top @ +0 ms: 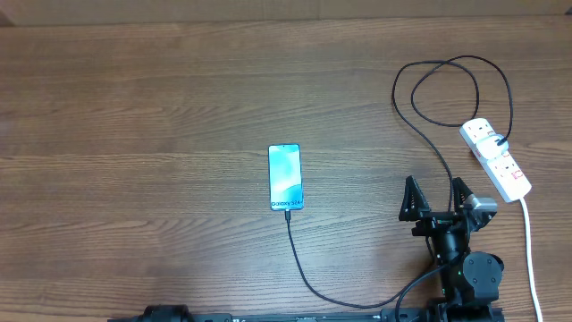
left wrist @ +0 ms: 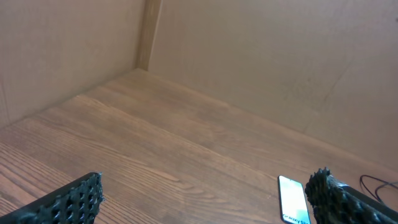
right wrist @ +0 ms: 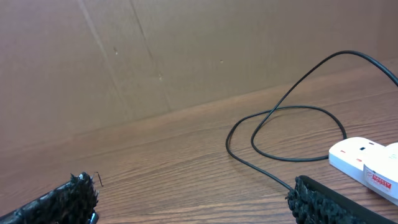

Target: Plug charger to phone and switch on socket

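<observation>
Overhead first: phone [top: 285, 177] flat near mid-table [top: 134, 134], screen up, lettering too small to read. Charger cable [top: 290, 231] touching the phone's near short edge; plug tip too small to judge as seated or not. From there curves toward the table's near edge, vanishes for a stretch under the right arm, shows again between the fingers of the right gripper [top: 438, 199], loops at the far right and ends at the power strip [top: 497, 159]. Switch positions impossible to make out. White cord [top: 530, 255] leaving the strip's near end, cut off by the lower edge. Right gripper released, fingers spread, holding nothing, near the strip.

Next, left wrist: left gripper [left wrist: 206, 186] spread wide, nothing between the fingers, both clipped by the lower edge. Phone [left wrist: 291, 198] partly hidden behind one finger, its near end cut off. Thin sliver of cable [left wrist: 379, 182] at the right edge.

Lastly, right wrist: right gripper [right wrist: 194, 190] spread wide above bare wood, empty. Cable loop [right wrist: 292, 134] lying beyond. Power strip [right wrist: 357, 154] only partly shown, cut by the right edge; red label on it unreadable.
</observation>
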